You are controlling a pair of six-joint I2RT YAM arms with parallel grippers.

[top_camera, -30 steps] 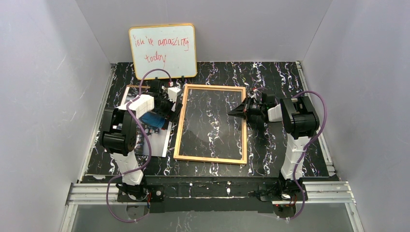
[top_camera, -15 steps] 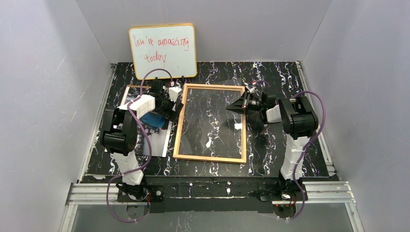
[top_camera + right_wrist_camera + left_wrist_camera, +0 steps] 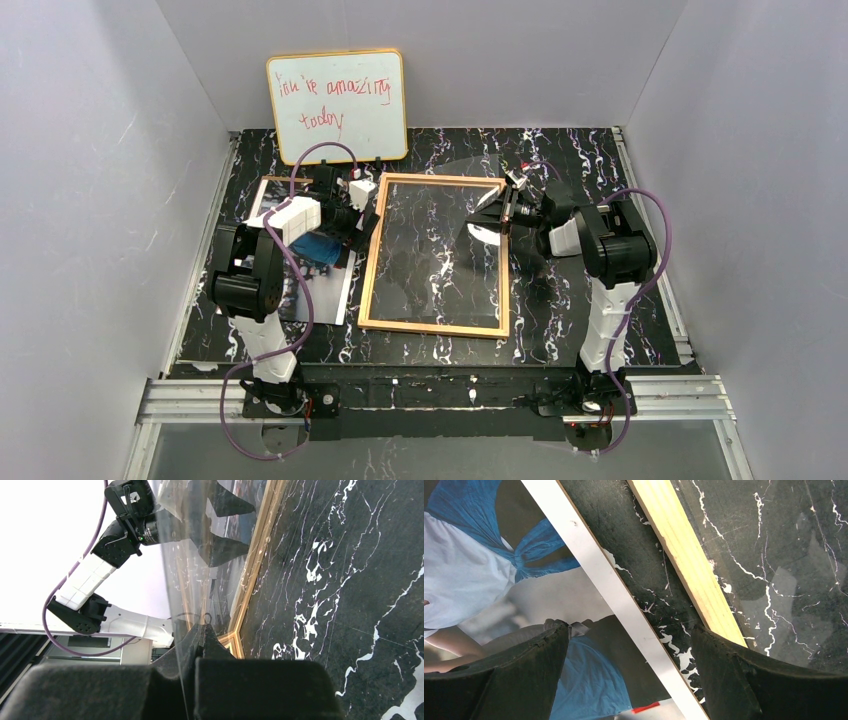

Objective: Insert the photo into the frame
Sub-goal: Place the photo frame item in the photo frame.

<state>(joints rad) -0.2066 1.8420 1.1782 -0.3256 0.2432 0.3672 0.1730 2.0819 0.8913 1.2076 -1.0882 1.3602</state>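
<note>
The table (image 3: 590, 170) carries every item, and all of them except the pane lie where they did a second ago. The frame (image 3: 432, 328) lies flat at the centre, its golden-wood rails resting on the table. The pane (image 3: 445, 215) is the one component that has changed. A second ago it sat level inside the rails. Now its right edge is raised clear of the right rail, so the sheet slopes down towards the left rail. Whether its left edge rests in the frame cannot be determined. In the right wrist view the tilted pane (image 3: 200, 555) lets the opposite gripper show through. The photo (image 3: 325, 290) lies flat to the left of the frame, unmoved, with its white border just beside the left rail and not touching it. The whiteboard (image 3: 337, 105) stands at the rear and plays no part. The right gripper (image 3: 485, 218) has risen from rail height and is clamped tight on the right edge of the pane. The left gripper (image 3: 628, 635) has not moved. It hangs spread wide and empty, with one finger above the photo and the other above the left rail. In effect the frame is being opened. The photo is not yet inside, and insertion probably requires the pane to be lifted higher or removed first.
</note>
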